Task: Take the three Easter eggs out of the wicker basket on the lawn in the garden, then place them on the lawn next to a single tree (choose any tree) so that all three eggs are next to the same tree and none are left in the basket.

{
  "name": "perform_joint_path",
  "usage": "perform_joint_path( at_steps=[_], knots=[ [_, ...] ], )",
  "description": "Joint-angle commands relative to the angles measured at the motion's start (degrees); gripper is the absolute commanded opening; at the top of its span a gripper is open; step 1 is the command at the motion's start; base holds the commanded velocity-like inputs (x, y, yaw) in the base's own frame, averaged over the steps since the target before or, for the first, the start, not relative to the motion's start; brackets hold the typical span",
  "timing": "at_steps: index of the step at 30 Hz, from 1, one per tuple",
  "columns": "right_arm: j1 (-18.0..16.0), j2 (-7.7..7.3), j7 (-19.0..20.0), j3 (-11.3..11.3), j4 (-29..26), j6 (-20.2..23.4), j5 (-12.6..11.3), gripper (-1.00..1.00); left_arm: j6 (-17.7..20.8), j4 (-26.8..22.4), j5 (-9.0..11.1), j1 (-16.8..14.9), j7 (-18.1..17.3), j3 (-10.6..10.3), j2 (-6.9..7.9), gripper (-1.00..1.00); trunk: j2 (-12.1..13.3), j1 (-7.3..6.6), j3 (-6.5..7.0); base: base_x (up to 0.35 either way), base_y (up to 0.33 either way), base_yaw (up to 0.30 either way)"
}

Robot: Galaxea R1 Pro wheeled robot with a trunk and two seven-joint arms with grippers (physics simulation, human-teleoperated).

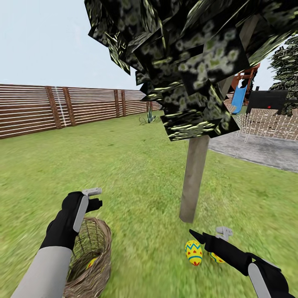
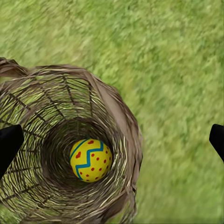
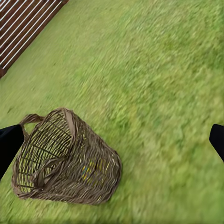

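Head view: the tree (image 1: pixel 193 182) stands mid-lawn, pale trunk leaning slightly, its dark blocky crown filling the upper frame. On the lawn (image 1: pixel 136 174) just in front of the trunk base lies one Easter egg (image 1: pixel 193 252), yellow with blue zigzags and red marks. A second egg (image 1: pixel 217 258) lies just beside it, partly hidden behind the right gripper (image 1: pixel 211 236), which hangs low over the grass there. From the head I cannot tell how its fingers stand, but the right wrist view shows its two dark fingertips (image 3: pixel 9 144) at opposite edges of the picture, wide apart, nothing between them.

The left gripper (image 1: pixel 92 198) hovers above the wicker basket (image 1: pixel 89 256), which stands upright on the grass at lower left. A hint of yellow shows through the weave in the head view. The left wrist view looks straight down the basket's mouth (image 2: pixel 70 140) and shows it plainly: the third egg (image 2: pixel 90 160) sits at the bottom, yellow, blue zigzag band, red dots. Left fingertips (image 2: pixel 8 144) at both picture edges, spread, holding nothing.

Right wrist view gives the basket (image 3: pixel 65 158) from outside: upright, seen at a slant, handle toward the near fingertip, mouth facing the camera's left.

Background: brown slat fence (image 1: pixel 62 107), grey paved patch (image 1: pixel 256 151), a blue slide (image 1: pixel 239 99).

No writing or labels readable anywhere.
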Motion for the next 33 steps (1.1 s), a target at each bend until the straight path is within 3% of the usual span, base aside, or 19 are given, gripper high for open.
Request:
perform_joint_path(
  at_steps=[1,15,33],
  knots=[
    [-0.04,0.0,0.08,-0.07,-0.02,0.41,-0.27,1.0,0.16,-0.03,0.61,-0.03,0.48,0.09,-0.05,1.0,-0.03,-0.01,-0.06,0.0,0.02,0.0],
    [-0.04,0.01,0.16,-0.07,-0.02,0.41,-0.29,1.0,0.16,0.49,0.49,-0.01,0.44,0.05,-0.03,1.0,-0.03,-0.01,-0.03,0.0,0.217,-0.007],
    [-0.04,-0.08,0.09,-0.07,-0.02,0.41,-0.28,1.0,0.16,9.09,0.38,-0.49,0.37,-0.13,0.09,1.0,-0.03,-0.01,0.87,0.0,0.047,-0.167]
  ],
)
